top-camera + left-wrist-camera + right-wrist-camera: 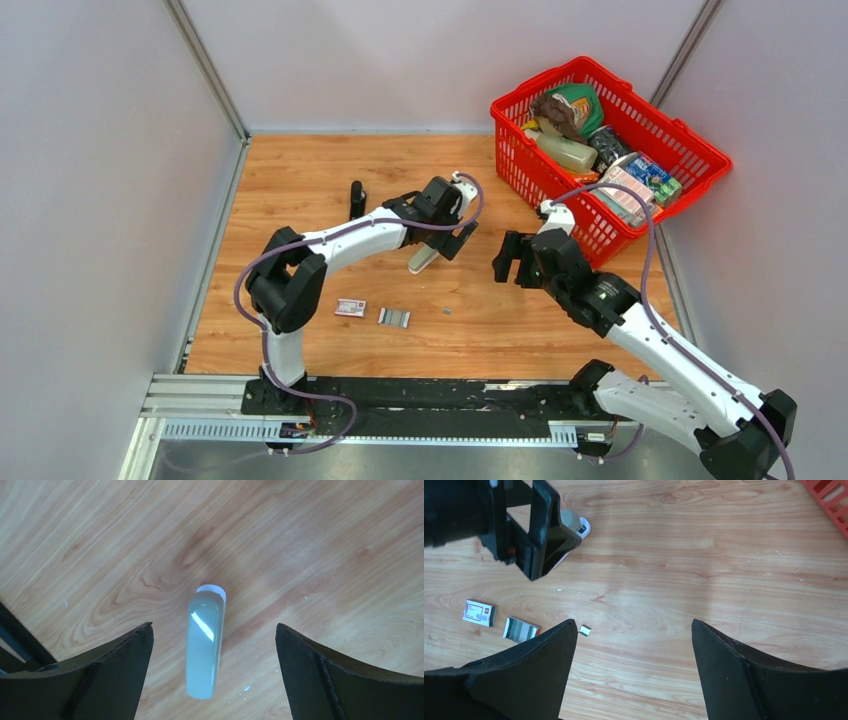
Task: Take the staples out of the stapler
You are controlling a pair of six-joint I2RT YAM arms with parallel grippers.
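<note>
Stapler: your pale grey stapler sits near the middle of the table point(300, 160), right under the left claw.
Stapler's long axis: from above it looks to run near-to-far, slanting to the right.
Left claw: your left claw point(214, 626) is spread wide and holds nothing. It hangs over the stapler, a pale grey oblong point(205, 645) lying on the wood.
Right claw: your right claw point(634, 622) is also spread wide and empty, over bare wood right of centre.
Direction to go: from the left claw the stapler lies just below, between its open fingers. From the right claw it lies to the left, under the left claw.
Nearer arm: the left, plainly, so you would likely reach with that one.
Staples: a ribbed strip of staples point(521, 629) lies toward the near edge, close to a red-and-white box point(480, 613), with one loose bit point(585, 630) to its right.
Judgement: some staples look to be already out. Whether the stapler is empty, you cannot tell from here.
</note>
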